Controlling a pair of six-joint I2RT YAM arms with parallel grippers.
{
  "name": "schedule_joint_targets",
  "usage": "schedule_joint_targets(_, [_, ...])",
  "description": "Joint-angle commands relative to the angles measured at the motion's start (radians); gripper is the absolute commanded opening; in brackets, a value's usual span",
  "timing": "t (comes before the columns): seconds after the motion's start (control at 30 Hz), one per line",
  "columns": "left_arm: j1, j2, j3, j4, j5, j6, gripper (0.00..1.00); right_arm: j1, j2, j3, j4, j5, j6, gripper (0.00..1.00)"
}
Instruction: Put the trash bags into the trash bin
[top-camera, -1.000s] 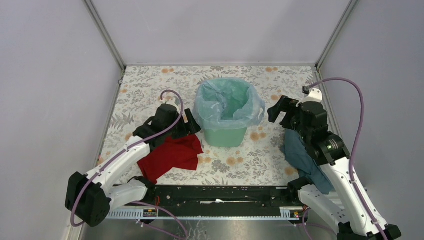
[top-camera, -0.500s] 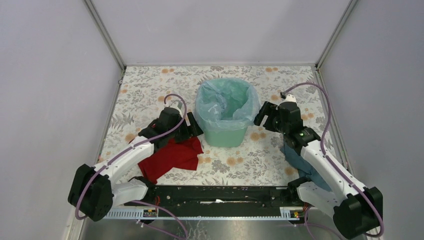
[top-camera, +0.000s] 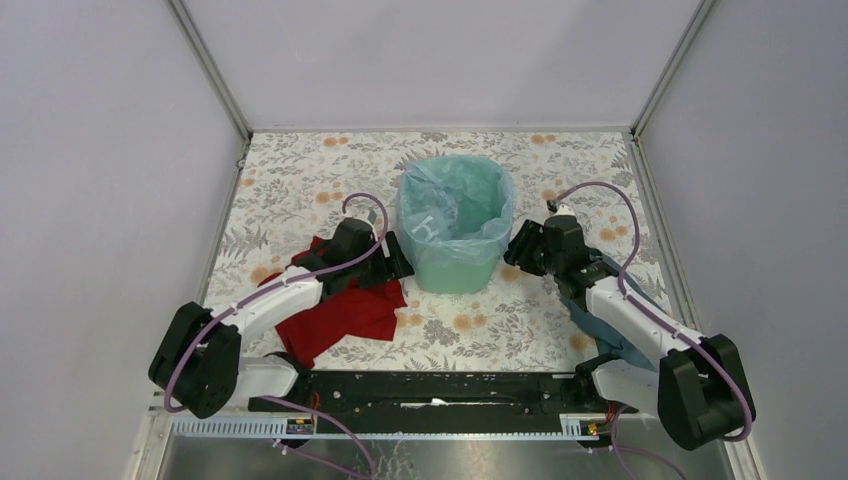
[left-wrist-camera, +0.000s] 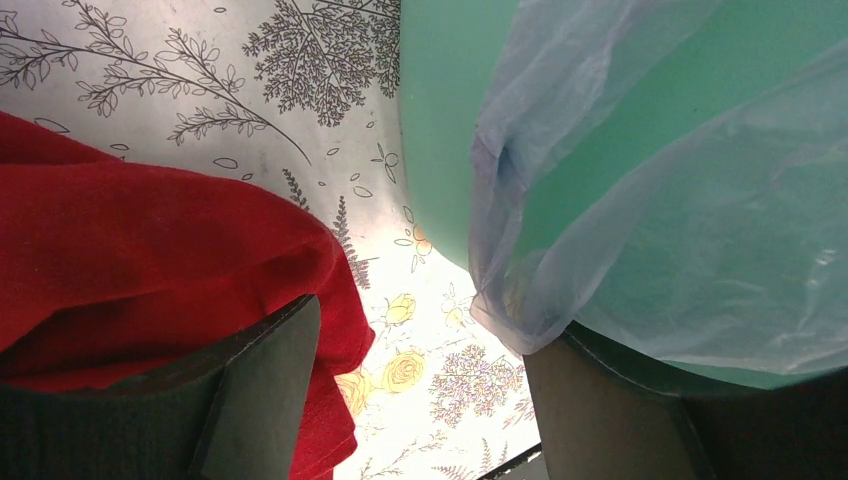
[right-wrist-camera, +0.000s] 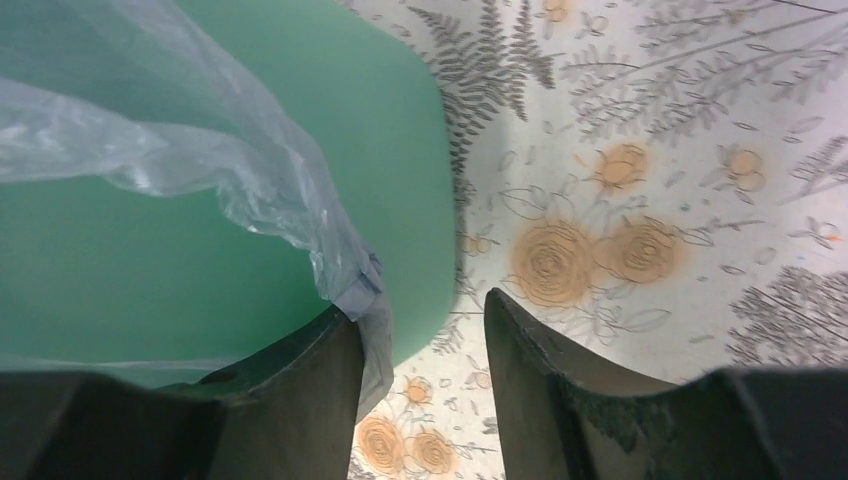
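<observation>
Crinkly film bag (top-camera: 430, 190) drapes mint trash bin (top-camera: 452, 272); left end effector (left-wrist-camera: 425, 335) gaping, right end effector (right-wrist-camera: 420, 315) half-parted, both empty.

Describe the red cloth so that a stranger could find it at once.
On the flowered table, a green bin stands in the middle. The red cloth lies crumpled left of it, partly under the left arm. The only other cloth, at right, is dark blue.

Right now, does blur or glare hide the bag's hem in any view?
Left wrist view: bag hem clear, glare on the tablecloth beside it, left claw's fingers dark and blurred. Right wrist view: bag hem readable, right claw's fingers soft. Top view: evenly lit, sharp.
</observation>
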Motion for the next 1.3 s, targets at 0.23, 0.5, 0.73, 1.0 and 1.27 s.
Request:
schedule_joint_targets(0.23, [-0.017, -0.041, 0.005, 0.049, 0.044, 0.007, 0.77, 0.001, -0.220, 0.185, -0.430, 0.299, -0.155, 0.94])
schedule_joint_targets(0.5, [-0.076, 0.010, 0.007, 0.102, 0.039, -0.022, 0.77, 0.001, -0.259, 0.383, -0.531, 0.399, -0.242, 1.00])
schedule_joint_targets(0.73, [-0.089, -0.086, 0.016, -0.024, -0.047, 0.025, 0.92, 0.001, -0.219, 0.596, -0.566, 0.347, -0.359, 1.00])
schedule_joint_targets(1.0, [-0.088, -0.313, 0.007, -0.189, -0.059, -0.013, 0.99, 0.001, -0.036, 0.894, -0.649, 0.146, -0.457, 1.00])
schedule_joint_targets(1.27, [-0.086, -0.432, 0.054, -0.354, -0.182, 0.006, 0.99, 0.216, 0.234, 1.108, -0.747, 0.217, -0.485, 1.00])
